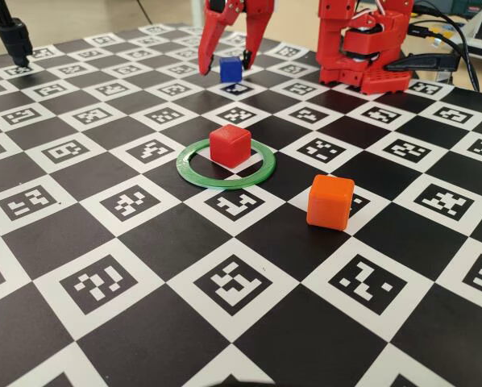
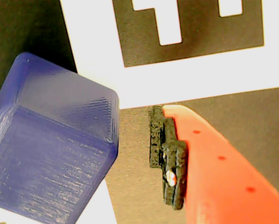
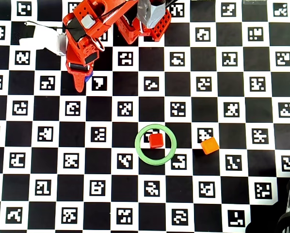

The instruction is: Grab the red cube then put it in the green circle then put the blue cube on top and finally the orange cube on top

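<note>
Nearest us, the tabletop (image 1: 144,322) carries the green circle (image 1: 194,173) with the red cube (image 1: 230,144) already inside, ready for stacking. Beside it waits the orange cube (image 1: 330,202). Far back, our fingers (image 1: 226,58) stand apart, straddling the blue cube (image 1: 230,68) to grab it.

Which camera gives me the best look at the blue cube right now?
The wrist view: the blue cube fills its left side. In the fixed view it is small and distant; in the overhead view only a sliver shows.
</note>
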Robot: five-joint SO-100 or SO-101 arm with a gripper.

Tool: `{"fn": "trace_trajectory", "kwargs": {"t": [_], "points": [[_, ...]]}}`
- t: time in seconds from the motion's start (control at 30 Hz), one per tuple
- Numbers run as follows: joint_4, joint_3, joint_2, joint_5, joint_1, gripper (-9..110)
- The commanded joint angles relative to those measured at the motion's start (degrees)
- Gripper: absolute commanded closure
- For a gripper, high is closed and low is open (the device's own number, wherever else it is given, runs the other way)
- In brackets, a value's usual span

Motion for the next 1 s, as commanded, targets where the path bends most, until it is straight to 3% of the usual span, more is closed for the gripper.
{"fn": "trace_trajectory", "kwargs": {"t": [0.0, 0.33, 0.73, 0.97], "points": [[0.44, -0.35, 0.70, 3.34, -0.18, 60], [1.05, -0.44, 0.79, 18.90, -2.64, 60], [1.58, 0.00, 0.70, 28.83, -4.83, 60], [0.35, 0.18, 0.62, 29.09, -4.57, 60]]}}
